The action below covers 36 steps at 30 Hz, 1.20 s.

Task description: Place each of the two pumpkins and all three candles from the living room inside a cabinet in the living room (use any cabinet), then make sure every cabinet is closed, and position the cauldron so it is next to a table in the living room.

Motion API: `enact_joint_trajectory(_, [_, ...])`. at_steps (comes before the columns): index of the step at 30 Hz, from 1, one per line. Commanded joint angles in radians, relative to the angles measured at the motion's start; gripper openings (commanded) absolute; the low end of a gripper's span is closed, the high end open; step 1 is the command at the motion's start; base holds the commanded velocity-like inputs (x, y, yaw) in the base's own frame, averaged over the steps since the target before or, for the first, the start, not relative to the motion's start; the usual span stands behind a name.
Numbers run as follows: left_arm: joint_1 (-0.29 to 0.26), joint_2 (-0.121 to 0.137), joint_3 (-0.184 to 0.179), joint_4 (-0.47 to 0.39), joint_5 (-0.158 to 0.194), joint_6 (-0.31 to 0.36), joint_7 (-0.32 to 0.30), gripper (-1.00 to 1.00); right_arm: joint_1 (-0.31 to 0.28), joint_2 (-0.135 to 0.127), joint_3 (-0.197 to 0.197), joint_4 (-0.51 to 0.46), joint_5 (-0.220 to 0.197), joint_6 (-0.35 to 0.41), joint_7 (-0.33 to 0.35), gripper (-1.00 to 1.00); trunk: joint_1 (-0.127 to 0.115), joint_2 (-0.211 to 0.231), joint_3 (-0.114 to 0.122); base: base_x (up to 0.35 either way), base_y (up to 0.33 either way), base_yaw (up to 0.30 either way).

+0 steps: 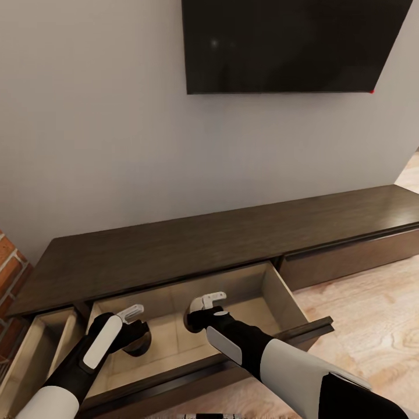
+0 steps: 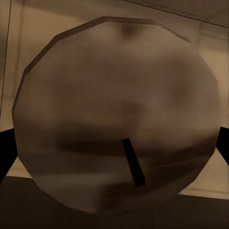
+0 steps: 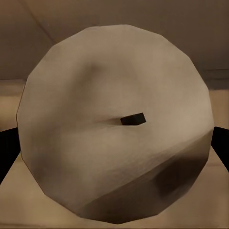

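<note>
Candles: two, one clamped in each gripper — left (image 2: 114, 119), right (image 3: 114, 119) — over open cabinet (image 1: 174, 250) drawer.

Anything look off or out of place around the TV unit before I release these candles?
Nothing damaged or spilled. The middle drawer of the cabinet stands pulled out, as does the one left of it. Each gripper holds a candle over the open drawer.

The long low dark brown wood cabinet (image 1: 192, 250) stands on the pale wood-grain floor (image 1: 372, 326) against the wall, its top bare. Its wide middle drawer (image 1: 279, 294) is pulled out, showing a pale beige interior; a second drawer (image 1: 35, 343) at the cabinet's left end is open too.

In each wrist view a pale beige-grey round-topped candle (image 2: 117, 114) (image 3: 114, 124) sits over a beige drawer bottom.
</note>
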Motion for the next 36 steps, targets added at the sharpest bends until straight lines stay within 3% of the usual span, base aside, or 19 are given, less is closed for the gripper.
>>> enact_joint_trajectory(1, [-0.001,0.001,-0.004,0.000,0.007,0.000,0.011,-1.00,-0.002,0.000,0.005,-0.001,-0.003,0.002,-0.007,-1.00,0.000,-0.001,-0.005,0.000,0.000,0.000])
enact_joint_trajectory(20, [-0.001,-0.002,-0.005,0.001,0.002,-0.004,0.014,-1.00,-0.002,0.000,0.005,-0.001,-0.003,0.008,-0.009,-1.00,0.009,-0.005,-0.078,0.000,0.000,0.000])
enact_joint_trajectory(30, [-0.001,0.001,-0.005,-0.003,0.002,-0.003,0.014,-1.00,-0.002,0.000,0.005,-0.001,-0.006,0.011,-0.009,-1.00,0.009,-0.005,-0.078,0.000,0.000,0.000])
enact_joint_trajectory(36, [-0.001,0.002,-0.005,-0.003,0.003,-0.003,0.012,-1.00,-0.002,0.000,0.005,-0.001,-0.007,0.011,-0.009,-1.00,0.010,-0.006,-0.094,0.000,0.000,0.000])
